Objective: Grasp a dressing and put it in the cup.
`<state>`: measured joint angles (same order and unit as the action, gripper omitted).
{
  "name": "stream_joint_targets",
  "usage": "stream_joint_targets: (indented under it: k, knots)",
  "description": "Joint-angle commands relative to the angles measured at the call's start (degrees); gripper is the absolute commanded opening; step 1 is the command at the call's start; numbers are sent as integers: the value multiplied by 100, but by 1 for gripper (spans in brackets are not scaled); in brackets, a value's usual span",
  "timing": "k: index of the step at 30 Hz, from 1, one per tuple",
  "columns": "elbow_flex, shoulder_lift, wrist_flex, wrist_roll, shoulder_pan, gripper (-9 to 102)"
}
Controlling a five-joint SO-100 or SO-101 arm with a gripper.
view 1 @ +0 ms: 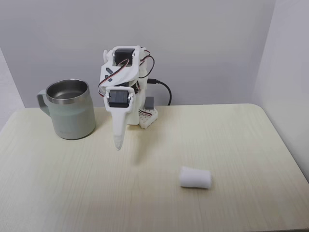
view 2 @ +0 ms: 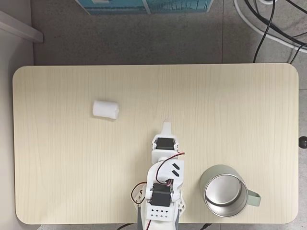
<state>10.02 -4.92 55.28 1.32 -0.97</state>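
Arm folded at its base, nothing picked up yet.

I am looking at the claw (view 1: 118, 144) hanging tip-down just above the pale wood surface (view 1: 231, 140), and its jaws are sitting pressed together with nothing between them. I am judging this as a parked pose, tucked close to the base so both things are lying in plain reach. The dressing (view 1: 195, 177) is lying on its side out on the open surface, well apart from the claw; in the top-down fixed view it (view 2: 105, 109) is sitting up and to the left of the claw (view 2: 166, 125). The cup (view 1: 70, 108) is standing upright beside the arm, handle turned outward, and its steel interior (view 2: 223, 195) is showing bare, so I am reading it as holding nothing.
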Motion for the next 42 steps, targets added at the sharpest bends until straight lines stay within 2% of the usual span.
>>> stream_joint_targets:
  k: [1,29,33,36,39,42]
  knots:
    - [-9,0,-79,35,18,0]
    - [53,0,-18,-26,-88,0]
    - [1011,0,615,-62,-404,0]
    - [1661,141,686,9,-738,0]
    - [2821,1169,817,-202,-1107,1]
    - [4175,2566,1134,-861,-1485,9]
